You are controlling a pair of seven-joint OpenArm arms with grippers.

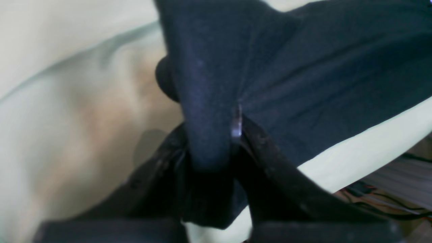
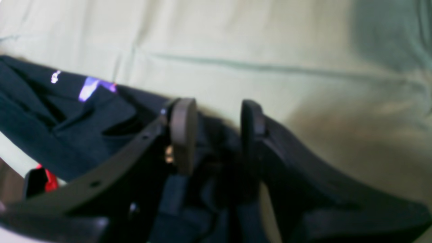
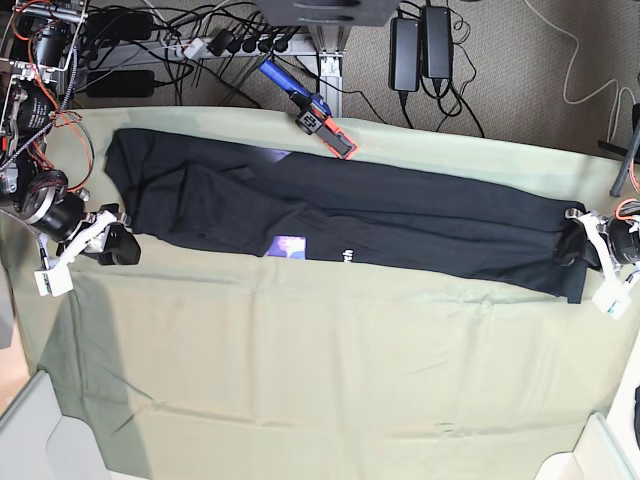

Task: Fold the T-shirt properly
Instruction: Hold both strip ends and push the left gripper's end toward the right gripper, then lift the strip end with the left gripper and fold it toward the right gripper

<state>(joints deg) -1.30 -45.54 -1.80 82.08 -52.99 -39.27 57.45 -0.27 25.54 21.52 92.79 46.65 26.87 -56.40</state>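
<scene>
T-shirt [image 3: 400, 225] laid as a long black band across the upper middle of the base view, on the pale green cloth [image 3: 320, 370], running from upper left to the right edge. Folded lengthwise already, by the look of it; small square label [image 3: 289, 246] showing on the lower edge near the middle.

Left gripper [image 1: 216, 148] at the right edge of the base view, clamped on a bunched fold of the black fabric; wrist view filled with cloth pinched between the pads. Right gripper [image 2: 217, 135] at the left edge of the base view, jaws standing apart with dark fabric lying under and between them, nothing visibly pinched.

Step in hand, as a judgement: one end let go, the other end held, lifted and carried inward for the next fold.

To do it well:
- Keep the held end raised, without dragging the green cloth into ridges.
- Lift the open jaws straight up and clear, so no fabric snags on a pad.
- Check that both long edges lie parallel as the end folds inward.
- Regrip through both layers at the corner, not a single layer.
</scene>
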